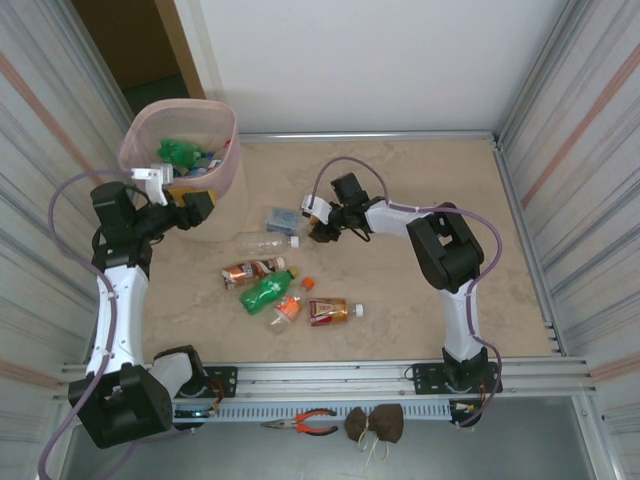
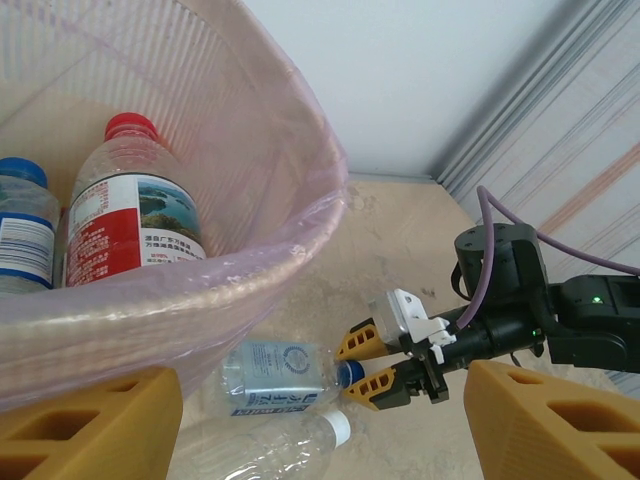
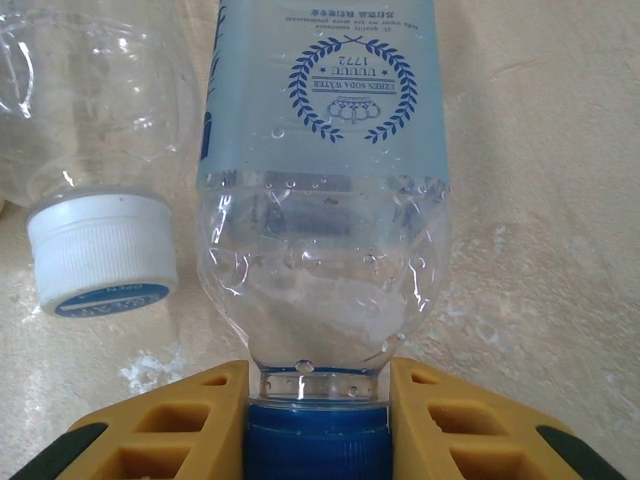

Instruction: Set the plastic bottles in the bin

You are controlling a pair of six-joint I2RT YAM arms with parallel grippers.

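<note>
Blue-capped bottle [image 3: 325, 150] tight in right pincer [image 3: 315, 425]

Beige marbled table [image 1: 430, 180], on it a pink-lined bin [image 1: 230, 165] and several loose plastic bottles [image 1: 266, 292]

Beige marbled table [image 1: 420, 290], plain white wall [image 1: 350, 60] along far edge, striped pale curtains [image 1: 590, 120] both sides, aluminium rail [image 1: 330, 372] at near edge. Even light.
</note>
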